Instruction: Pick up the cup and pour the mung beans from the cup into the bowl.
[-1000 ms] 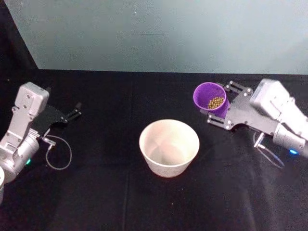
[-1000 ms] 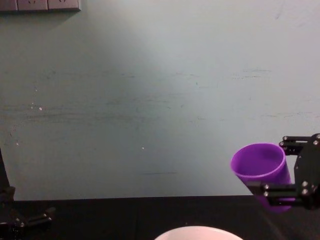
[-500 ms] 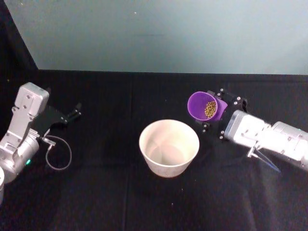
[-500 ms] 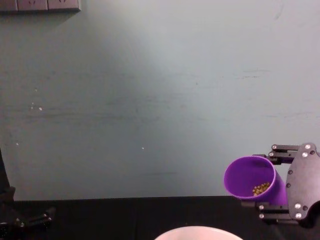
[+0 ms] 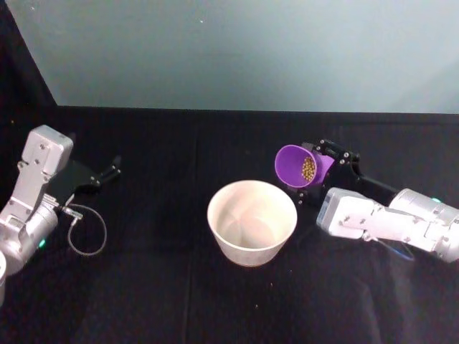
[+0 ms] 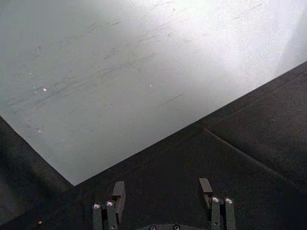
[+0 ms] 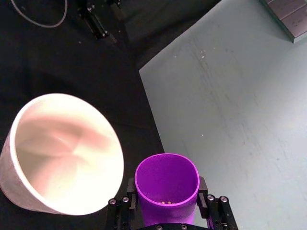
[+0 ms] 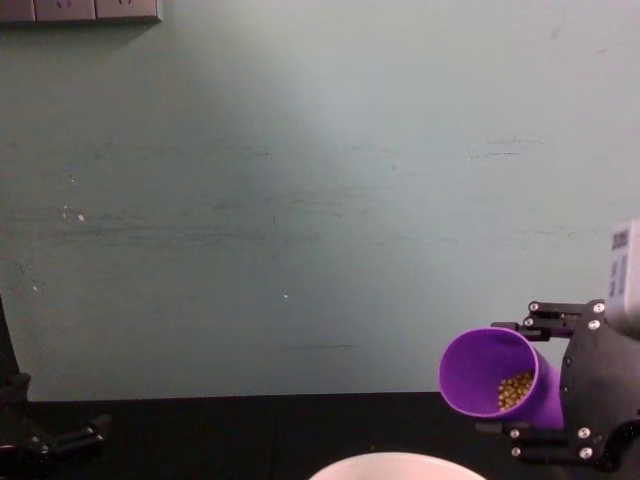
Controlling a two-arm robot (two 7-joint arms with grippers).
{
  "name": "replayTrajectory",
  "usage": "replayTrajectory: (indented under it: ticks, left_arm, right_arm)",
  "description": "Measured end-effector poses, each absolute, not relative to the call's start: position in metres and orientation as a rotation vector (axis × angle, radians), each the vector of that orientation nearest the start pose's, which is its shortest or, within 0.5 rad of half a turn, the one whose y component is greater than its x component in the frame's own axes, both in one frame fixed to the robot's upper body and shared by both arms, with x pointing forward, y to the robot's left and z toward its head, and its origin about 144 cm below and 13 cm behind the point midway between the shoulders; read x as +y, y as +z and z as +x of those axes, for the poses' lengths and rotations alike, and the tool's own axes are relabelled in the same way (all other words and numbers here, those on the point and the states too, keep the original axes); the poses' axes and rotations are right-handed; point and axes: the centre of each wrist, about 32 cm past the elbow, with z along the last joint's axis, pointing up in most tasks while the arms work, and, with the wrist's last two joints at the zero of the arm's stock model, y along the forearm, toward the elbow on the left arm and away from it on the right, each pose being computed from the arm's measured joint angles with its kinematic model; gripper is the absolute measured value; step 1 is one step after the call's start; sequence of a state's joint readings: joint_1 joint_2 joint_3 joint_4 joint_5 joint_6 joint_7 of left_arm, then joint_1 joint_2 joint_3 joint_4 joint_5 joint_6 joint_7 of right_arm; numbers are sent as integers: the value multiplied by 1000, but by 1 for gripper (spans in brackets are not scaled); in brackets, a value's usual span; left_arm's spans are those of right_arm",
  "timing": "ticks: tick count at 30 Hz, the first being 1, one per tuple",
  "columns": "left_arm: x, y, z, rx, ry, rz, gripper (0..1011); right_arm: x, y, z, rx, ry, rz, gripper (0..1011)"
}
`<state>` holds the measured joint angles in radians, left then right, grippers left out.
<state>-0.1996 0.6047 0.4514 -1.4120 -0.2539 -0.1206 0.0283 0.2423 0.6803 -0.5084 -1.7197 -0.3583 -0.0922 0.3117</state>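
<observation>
One cup [image 5: 290, 163], one bowl [image 5: 251, 254] and one small heap of beans [image 5: 309, 168] are counted. The cup is clamped at its sides by the right gripper [image 7: 166, 187] and is tipped mouth-first toward the bowl, just beside its rim, with the beans lying inside. The left gripper [image 6: 162, 187] is parked at the left with its fingers spread.

Smooth plastic cup [image 5: 292, 165], glossy smooth bowl [image 5: 251, 251], matt black cloth [image 5: 165, 294]
</observation>
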Motion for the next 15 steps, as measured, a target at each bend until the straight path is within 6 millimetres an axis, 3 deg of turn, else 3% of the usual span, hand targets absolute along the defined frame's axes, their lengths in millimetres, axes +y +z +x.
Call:
replayTrajectory:
  ticks: [15]
  left_arm:
    - [310,1140,489,-285,1248,304,1000]
  right_arm:
    - [-254,1214,476,-990,-648,-667,726]
